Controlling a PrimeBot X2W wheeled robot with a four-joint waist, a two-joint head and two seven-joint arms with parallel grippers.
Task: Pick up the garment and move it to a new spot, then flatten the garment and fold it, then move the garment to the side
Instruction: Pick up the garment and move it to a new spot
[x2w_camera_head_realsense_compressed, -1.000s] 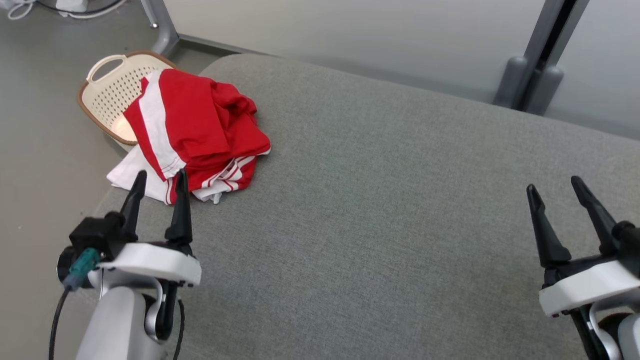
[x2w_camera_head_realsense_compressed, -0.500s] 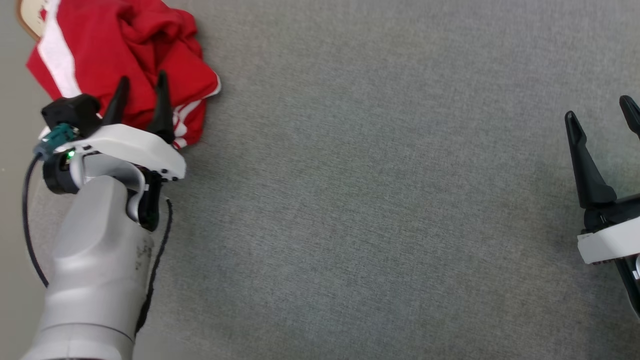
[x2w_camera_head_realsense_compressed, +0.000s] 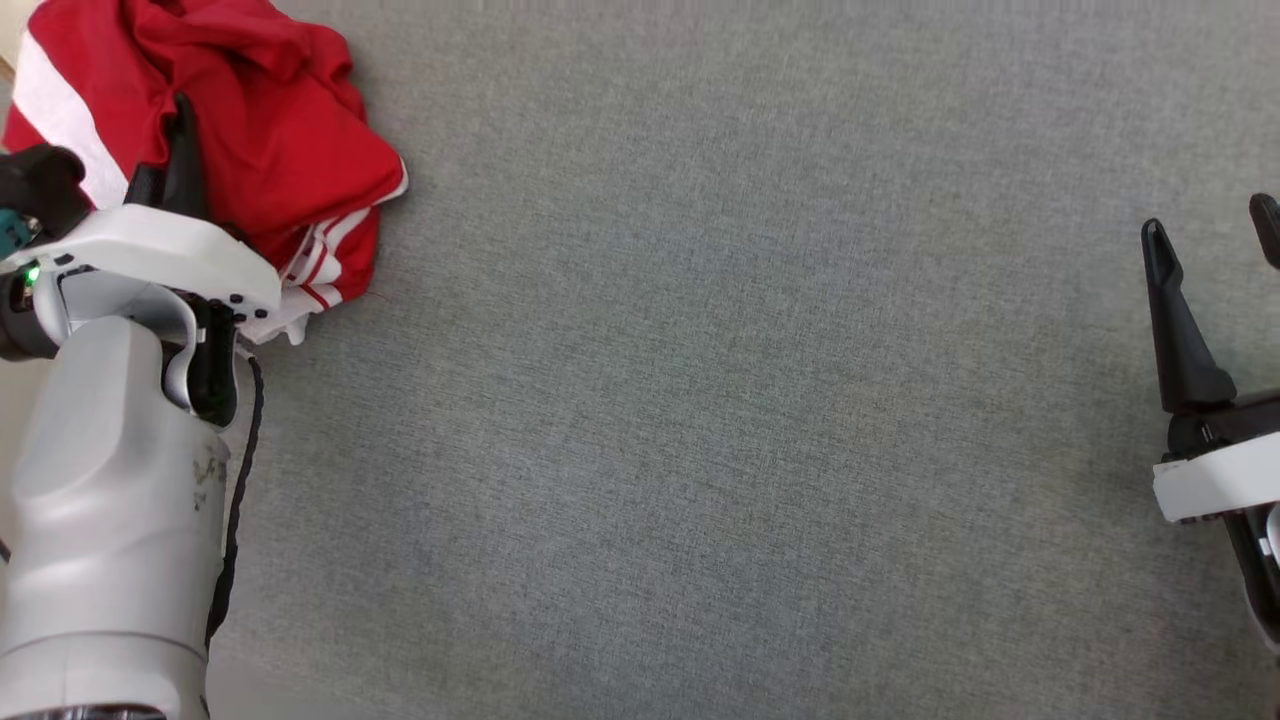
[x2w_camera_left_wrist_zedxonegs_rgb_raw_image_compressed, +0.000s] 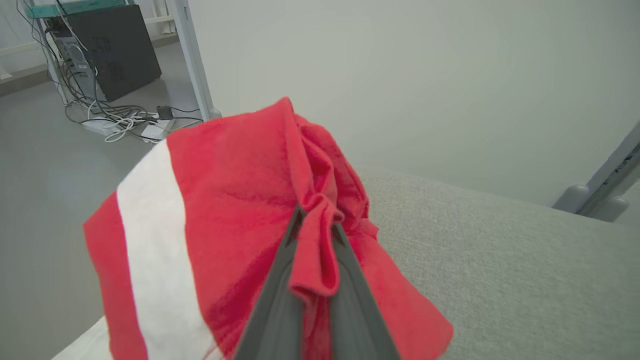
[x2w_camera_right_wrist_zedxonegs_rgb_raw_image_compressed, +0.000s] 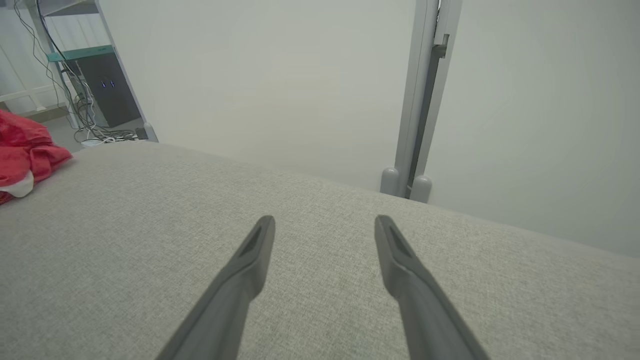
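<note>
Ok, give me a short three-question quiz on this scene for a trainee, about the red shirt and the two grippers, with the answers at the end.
1. True or false: the right gripper is shut on the shirt.
2. What does the left gripper pinch? A) a red fold of the shirt B) a towel C) nothing
3. On which side of the grey surface, by the robot's own sides, does the shirt lie?
Key: 1 false, it is open and empty. 2 A. 3 left.
</note>
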